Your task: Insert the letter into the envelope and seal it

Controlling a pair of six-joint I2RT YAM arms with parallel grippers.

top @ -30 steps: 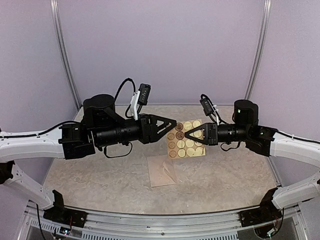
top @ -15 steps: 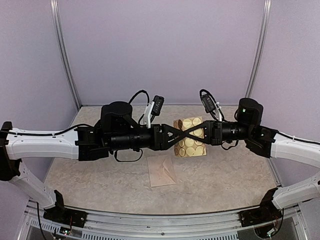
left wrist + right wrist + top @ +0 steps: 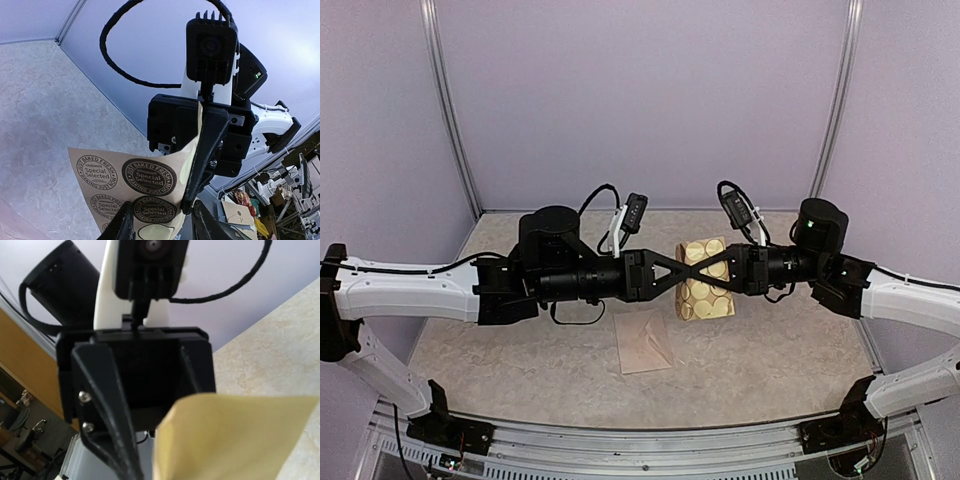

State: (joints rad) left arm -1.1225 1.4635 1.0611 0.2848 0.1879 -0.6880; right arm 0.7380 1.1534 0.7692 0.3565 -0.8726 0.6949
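Note:
The pale cream-pink envelope (image 3: 644, 342) lies flat on the table in front of both grippers, untouched. No letter sheet shows. My right gripper (image 3: 686, 268) is shut on the edge of a tan sheet of round stickers (image 3: 706, 282) and holds it up off the table. The left wrist view shows its printed face (image 3: 125, 175), with the right gripper's fingers (image 3: 206, 150) pinching its edge. My left gripper (image 3: 160, 227) is open, with its fingers either side of the sheet's lower part. In the top view it (image 3: 678, 266) meets the right gripper tip to tip.
The stone-patterned table (image 3: 520, 350) is walled by pale lilac panels at the back and sides. A metal rail (image 3: 640, 445) runs along the near edge. The right wrist view shows the left gripper's body (image 3: 135, 375) and the sheet's blank yellow back (image 3: 240, 440).
The right gripper has lifted the sticker sheet off the table and curled it upright. The left arm has swung right until its open fingers reach the sheet. The envelope has not moved.

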